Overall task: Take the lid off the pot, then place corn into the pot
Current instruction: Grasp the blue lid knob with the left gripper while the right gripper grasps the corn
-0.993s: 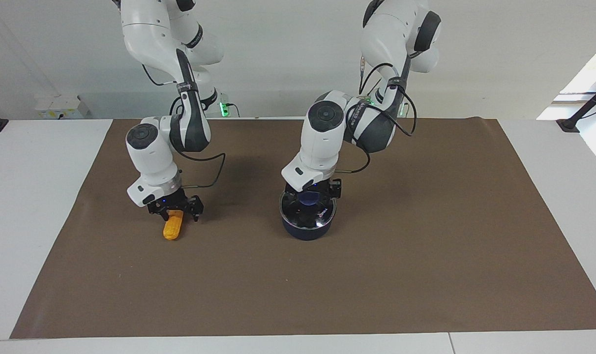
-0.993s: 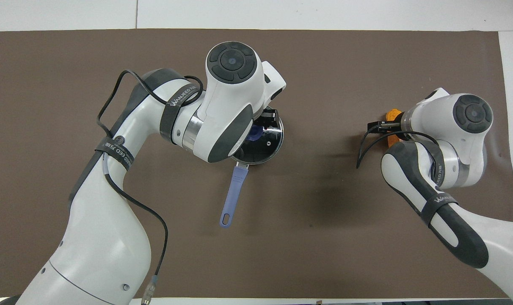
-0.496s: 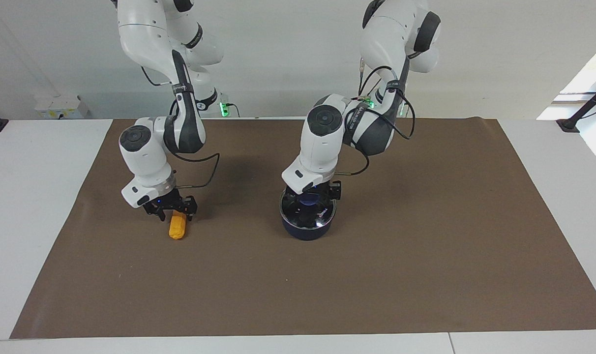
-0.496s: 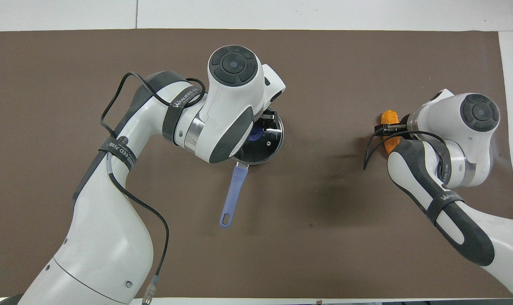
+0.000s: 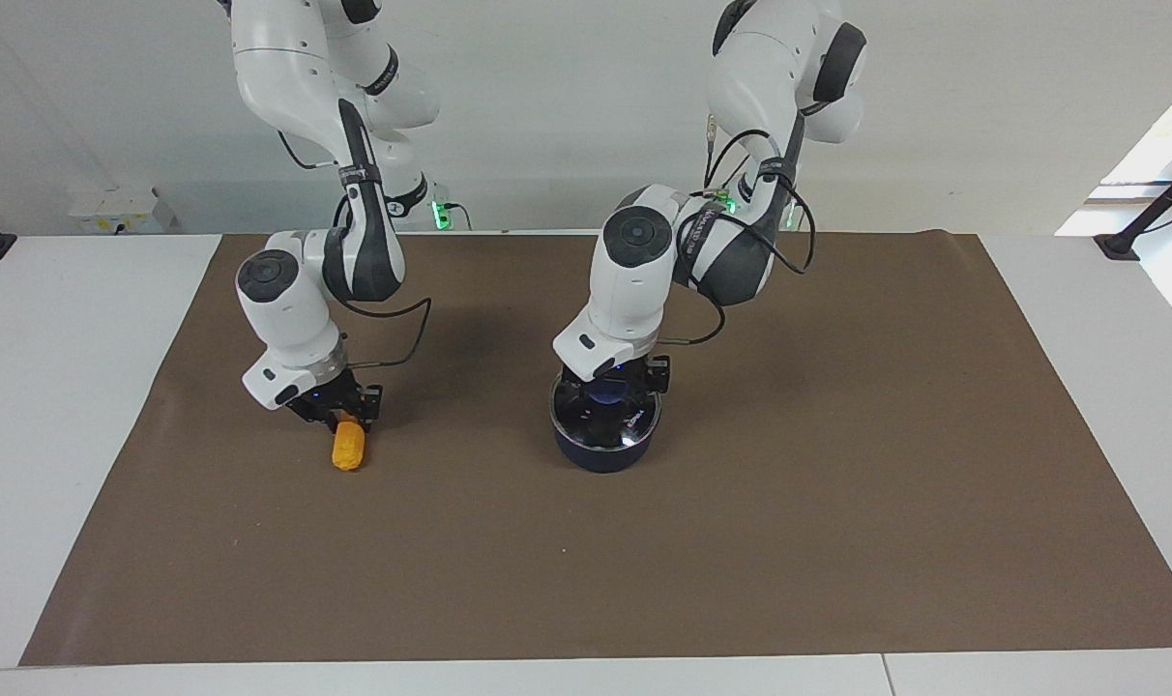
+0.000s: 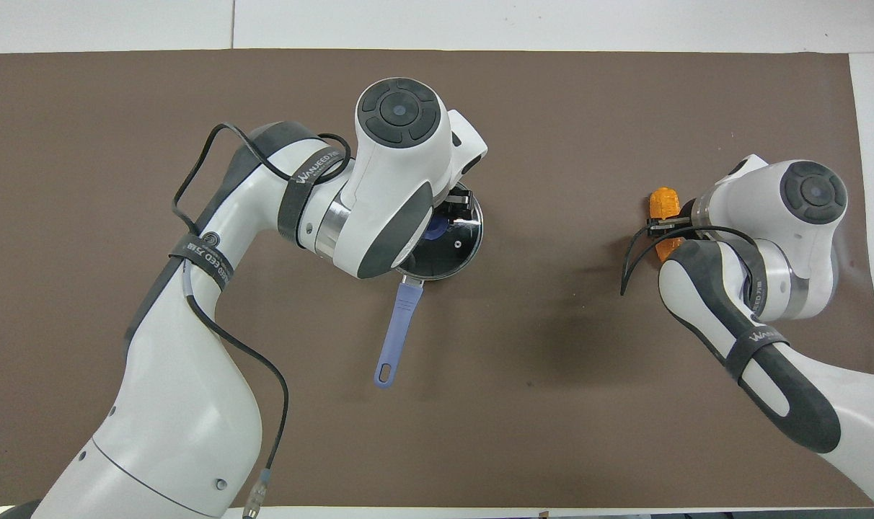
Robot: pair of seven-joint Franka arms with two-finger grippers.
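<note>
The navy pot [image 5: 600, 456] stands mid-table with the glass lid [image 5: 629, 423] on it. Its blue handle [image 6: 399, 324] points toward the robots. My left gripper [image 5: 610, 384] is down at the lid's blue knob [image 5: 607, 391]. In the overhead view my own wrist hides most of that gripper [image 6: 451, 210] and part of the lid [image 6: 457, 249]. The orange corn [image 5: 348, 449] lies low at the brown mat toward the right arm's end. My right gripper [image 5: 342, 418] is shut across the corn's middle. In the overhead view [image 6: 669, 227] both corn ends [image 6: 663, 202] stick out.
A brown mat [image 5: 837, 483] covers the white table [image 5: 54, 387]. Bare mat lies between the pot and the corn, and around both.
My right gripper has turned and narrowed its fingers from wide open onto the corn. The corn has turned a little. The left gripper and the lid have barely moved.
</note>
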